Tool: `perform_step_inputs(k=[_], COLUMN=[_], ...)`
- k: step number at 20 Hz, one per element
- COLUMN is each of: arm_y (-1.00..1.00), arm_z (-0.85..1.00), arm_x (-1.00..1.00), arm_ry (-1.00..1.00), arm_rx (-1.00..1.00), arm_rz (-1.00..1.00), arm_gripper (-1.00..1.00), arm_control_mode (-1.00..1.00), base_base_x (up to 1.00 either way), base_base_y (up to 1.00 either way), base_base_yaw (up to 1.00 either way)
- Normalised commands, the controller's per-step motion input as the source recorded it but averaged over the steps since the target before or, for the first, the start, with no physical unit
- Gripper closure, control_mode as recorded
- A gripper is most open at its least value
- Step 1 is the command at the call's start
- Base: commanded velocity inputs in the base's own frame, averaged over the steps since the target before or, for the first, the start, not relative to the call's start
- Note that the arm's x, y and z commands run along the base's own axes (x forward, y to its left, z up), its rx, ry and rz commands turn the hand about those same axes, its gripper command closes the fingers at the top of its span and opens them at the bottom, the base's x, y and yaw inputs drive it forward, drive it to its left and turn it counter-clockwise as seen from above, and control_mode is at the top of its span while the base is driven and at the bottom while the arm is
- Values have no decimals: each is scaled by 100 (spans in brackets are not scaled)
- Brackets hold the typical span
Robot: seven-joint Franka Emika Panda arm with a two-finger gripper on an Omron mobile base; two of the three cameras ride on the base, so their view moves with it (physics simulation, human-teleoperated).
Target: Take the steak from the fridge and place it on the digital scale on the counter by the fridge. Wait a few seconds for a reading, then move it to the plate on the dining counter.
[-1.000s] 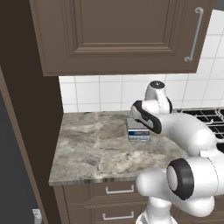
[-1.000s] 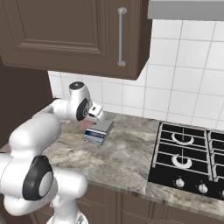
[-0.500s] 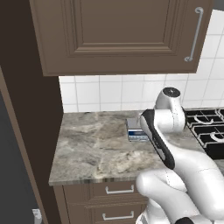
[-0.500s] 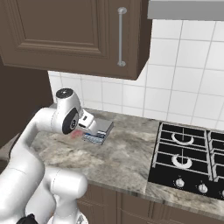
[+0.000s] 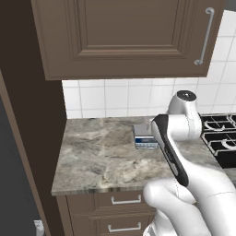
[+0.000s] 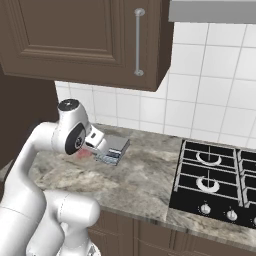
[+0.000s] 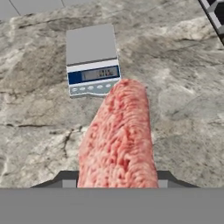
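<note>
I am holding the steak (image 7: 119, 135) clamped in my fingers above the counter (image 7: 183, 96), just near of the digital scale (image 7: 91, 59), whose empty platform I should be centring over before lowering.

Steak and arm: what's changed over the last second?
The arm swung back from the wall toward the base, carrying the gripper away from above the digital scale to its near side. The steak went with it, clamped in the shut jaws, and now hangs over bare counter just in front of the scale's panel. Nothing was let go. Scale, counter and camera views stayed put.
</note>
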Motion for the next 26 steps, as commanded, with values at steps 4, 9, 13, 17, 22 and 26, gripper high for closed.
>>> perform_step_inputs(k=[4,9,13,17,22,26], arm_y=[0,0,0,0,0,0], arm_z=[0,0,0,0,0,0], arm_x=[15,0,0,0,0,0], arm_ry=[2,0,0,0,0,0], arm_rx=[0,0,0,0,0,0], arm_rz=[-5,0,0,0,0,0], arm_gripper=[100,100,100,100,100,100], arm_control_mode=[100,100,100,100,100,100], base_base_x=[2,-7,0,-1,0,2], base_base_y=[0,0,0,-3,-23,-49], base_base_yaw=[-3,-60,-94,-89,-85,-78])
